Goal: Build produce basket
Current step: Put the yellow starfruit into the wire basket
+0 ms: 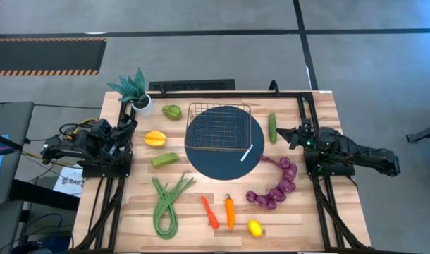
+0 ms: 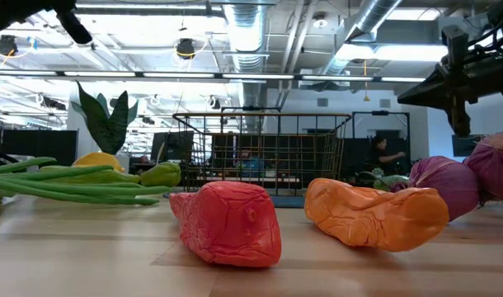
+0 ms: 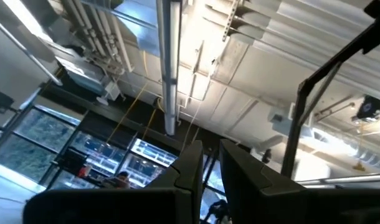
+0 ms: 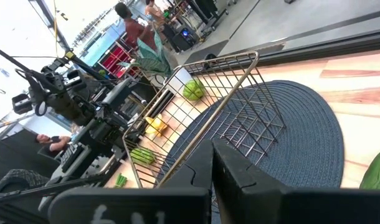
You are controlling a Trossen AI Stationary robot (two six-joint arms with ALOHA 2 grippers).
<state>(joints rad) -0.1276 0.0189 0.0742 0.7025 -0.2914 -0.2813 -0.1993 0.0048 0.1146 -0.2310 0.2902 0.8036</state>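
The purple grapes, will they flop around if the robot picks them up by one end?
Probably yes. The purple grape string lies in a curve on the table, so it likely bends and would dangle. Its round beads might roll slightly if pushed. It looks like a light toy, though that is a guess.

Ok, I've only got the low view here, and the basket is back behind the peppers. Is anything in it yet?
Observer: No produce yet. From above, the basket holds none and sits on a round blue mat.
Operator: Where are the arms?
Observer: Both are at the table's sides, the left's fingers slightly open and the right's shut. The left gripper is near the yellow fruit, and the right gripper is beside the cucumber.
Operator: Is there a lemon anywhere?
Observer: Yes, the lemon lies near the front edge, just right of the orange pepper.
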